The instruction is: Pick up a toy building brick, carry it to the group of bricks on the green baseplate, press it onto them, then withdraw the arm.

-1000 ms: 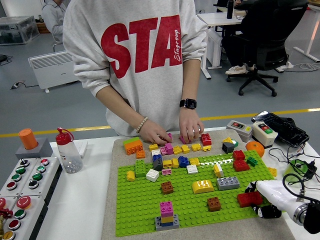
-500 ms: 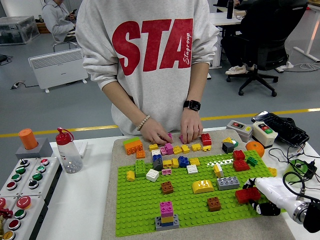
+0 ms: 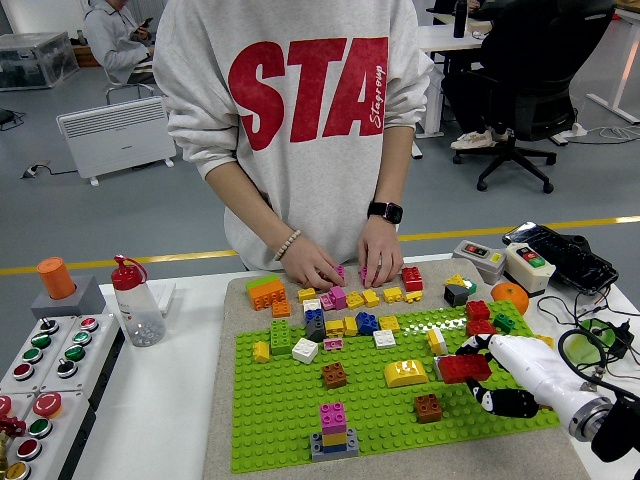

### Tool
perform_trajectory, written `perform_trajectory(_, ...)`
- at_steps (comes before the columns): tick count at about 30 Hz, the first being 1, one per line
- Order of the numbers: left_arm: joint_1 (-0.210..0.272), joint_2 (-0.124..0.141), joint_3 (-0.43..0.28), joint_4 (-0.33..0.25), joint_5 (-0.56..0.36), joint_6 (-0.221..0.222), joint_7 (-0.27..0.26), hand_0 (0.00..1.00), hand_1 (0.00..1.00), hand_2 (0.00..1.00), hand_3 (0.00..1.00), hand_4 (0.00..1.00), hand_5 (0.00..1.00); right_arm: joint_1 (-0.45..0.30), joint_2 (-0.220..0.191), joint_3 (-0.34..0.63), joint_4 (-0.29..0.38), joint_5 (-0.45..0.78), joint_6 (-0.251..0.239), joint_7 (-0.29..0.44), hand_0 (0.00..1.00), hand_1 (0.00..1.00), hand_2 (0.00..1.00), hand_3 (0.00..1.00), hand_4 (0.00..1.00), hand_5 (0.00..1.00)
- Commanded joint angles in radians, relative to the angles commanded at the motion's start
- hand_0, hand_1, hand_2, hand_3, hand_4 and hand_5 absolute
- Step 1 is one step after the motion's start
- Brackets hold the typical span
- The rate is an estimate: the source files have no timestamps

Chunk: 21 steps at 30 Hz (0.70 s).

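White table (image 3: 170, 400) carries a green baseplate (image 3: 290, 420) scattered with bricks. Right hand (image 3: 500, 375) hovers over the baseplate's right side, fingers closed around a red brick (image 3: 463, 368). Person's hands (image 3: 345, 268) rest on bricks at the far edge.

Brick (image 3: 463, 368) in right hand (image 3: 500, 375) over baseplate (image 3: 290, 420), seemingly covering another.

Bright, even indoor light, apparently from overhead; shadows on the desk (image 3: 170, 400) are soft and faint. Focus is sharp throughout, with some glare on the baseplate's studs; the robot hand (image 3: 490, 375) looks slightly blurred.
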Motion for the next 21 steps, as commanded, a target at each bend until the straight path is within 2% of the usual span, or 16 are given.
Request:
perform_trajectory(5,0.006,0.002,0.000,0.000,0.000,0.000,0.001,0.656,0.685,0.673,0.578,0.286,0.998,0.013,0.017,-0.019,0.092,0.037,-0.010,-0.063,0.521,0.611,0.632,0.556,0.434,0.117)
perform_trajectory(11,0.013,0.004,0.001,0.000,-0.001,0.002,0.002,0.656,0.685,0.673,0.578,0.286,0.998,0.034,0.060,-0.054,0.092,0.053,-0.020,-0.138,0.519,0.610,0.632,0.555,0.427,0.116)
perform_trajectory(21,0.027,0.005,-0.002,0.000,-0.009,0.008,0.003,0.655,0.685,0.672,0.578,0.288,0.998,0.096,0.141,-0.144,0.092,0.023,-0.018,-0.211,0.521,0.610,0.630,0.556,0.421,0.123)
